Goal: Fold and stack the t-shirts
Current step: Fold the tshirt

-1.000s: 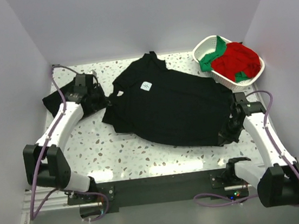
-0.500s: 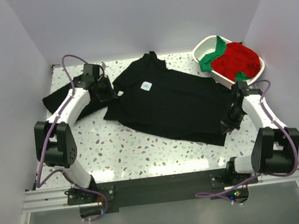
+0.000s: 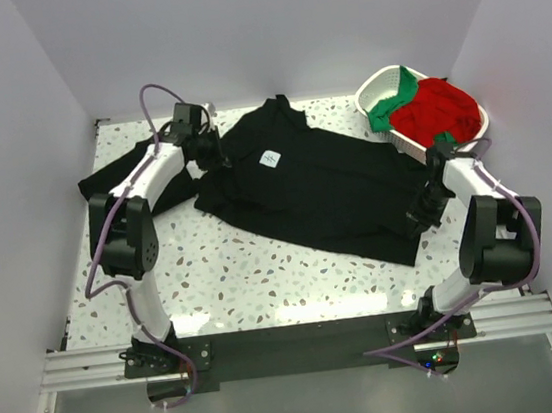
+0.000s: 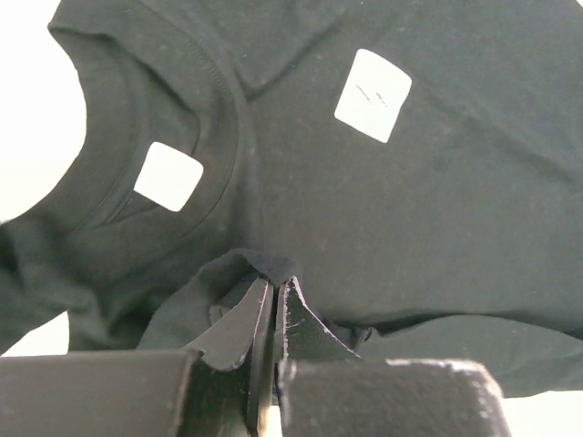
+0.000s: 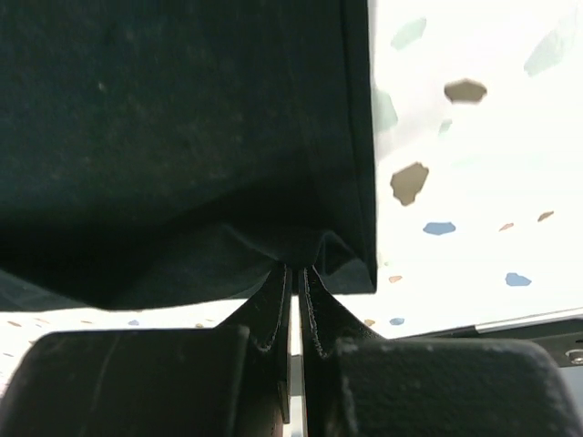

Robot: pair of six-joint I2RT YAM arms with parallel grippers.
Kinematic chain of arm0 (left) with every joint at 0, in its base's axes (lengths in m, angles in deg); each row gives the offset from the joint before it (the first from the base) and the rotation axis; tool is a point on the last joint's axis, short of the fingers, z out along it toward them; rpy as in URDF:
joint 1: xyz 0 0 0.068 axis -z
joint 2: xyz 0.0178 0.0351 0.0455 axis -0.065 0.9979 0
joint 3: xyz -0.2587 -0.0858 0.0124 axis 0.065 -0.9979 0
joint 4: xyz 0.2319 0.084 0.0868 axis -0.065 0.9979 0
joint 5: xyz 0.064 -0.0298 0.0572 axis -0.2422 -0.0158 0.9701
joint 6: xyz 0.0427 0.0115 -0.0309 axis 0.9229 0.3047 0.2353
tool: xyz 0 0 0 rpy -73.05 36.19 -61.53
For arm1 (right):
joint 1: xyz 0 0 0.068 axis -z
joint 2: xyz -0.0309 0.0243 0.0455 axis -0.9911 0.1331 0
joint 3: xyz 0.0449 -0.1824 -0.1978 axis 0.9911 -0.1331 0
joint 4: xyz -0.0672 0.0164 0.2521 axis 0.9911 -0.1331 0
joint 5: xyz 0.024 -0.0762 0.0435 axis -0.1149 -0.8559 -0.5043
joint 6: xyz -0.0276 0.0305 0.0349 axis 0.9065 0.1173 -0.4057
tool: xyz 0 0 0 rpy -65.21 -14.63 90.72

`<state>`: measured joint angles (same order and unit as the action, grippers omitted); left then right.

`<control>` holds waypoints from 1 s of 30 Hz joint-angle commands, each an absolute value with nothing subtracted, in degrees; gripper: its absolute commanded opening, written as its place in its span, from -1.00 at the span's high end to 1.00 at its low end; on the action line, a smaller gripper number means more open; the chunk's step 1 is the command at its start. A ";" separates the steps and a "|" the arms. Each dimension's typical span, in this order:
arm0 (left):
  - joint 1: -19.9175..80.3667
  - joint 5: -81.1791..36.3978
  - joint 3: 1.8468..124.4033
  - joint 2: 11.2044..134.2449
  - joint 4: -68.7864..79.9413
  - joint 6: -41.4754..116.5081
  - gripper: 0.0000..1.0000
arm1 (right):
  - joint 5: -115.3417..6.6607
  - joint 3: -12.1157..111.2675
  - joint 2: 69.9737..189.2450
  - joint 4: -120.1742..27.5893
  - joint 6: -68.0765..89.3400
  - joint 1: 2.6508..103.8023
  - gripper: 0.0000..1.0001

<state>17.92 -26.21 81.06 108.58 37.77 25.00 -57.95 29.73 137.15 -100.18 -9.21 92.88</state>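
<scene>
Reaching farther back, our left gripper (image 4: 276,287) and right gripper (image 5: 293,269) are pinching the black t-shirt (image 3: 324,188); thin folds could slip.

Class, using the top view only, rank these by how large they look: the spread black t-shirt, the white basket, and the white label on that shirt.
Largest to smallest:
1. spread black t-shirt
2. white basket
3. white label

A white desk (image 3: 264,268) flecked with grey, brown and blue chips fills the middle of the scene. A white plastic lattice basket (image 3: 370,84) stands on its far right corner. Plain pale walls (image 3: 264,27) close in three sides. A black base plate (image 3: 294,350) runs along the desk's near edge.
</scene>
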 commanded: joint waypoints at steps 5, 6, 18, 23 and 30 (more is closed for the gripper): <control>19.72 -26.96 87.98 114.29 35.98 27.56 1.00 | -58.99 34.49 141.60 -97.82 -7.69 93.60 1.00; 19.81 -26.87 88.77 115.08 35.63 27.48 1.00 | -59.17 34.85 142.04 -97.82 -7.60 93.69 1.00; 20.07 -21.96 96.78 120.02 39.23 27.04 1.00 | -61.89 37.92 146.44 -97.82 -6.73 96.15 1.00; 20.07 -18.44 96.42 118.70 38.97 25.81 1.00 | -61.80 38.19 146.97 -98.34 -5.85 97.91 1.00; 20.07 -14.66 94.67 116.67 37.65 23.17 1.00 | -61.63 38.28 148.37 -97.46 -5.32 98.70 1.00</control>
<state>19.98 -17.68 94.28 119.99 39.03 25.09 -59.94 36.31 146.92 -98.32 -6.63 98.25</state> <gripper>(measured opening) 0.030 0.021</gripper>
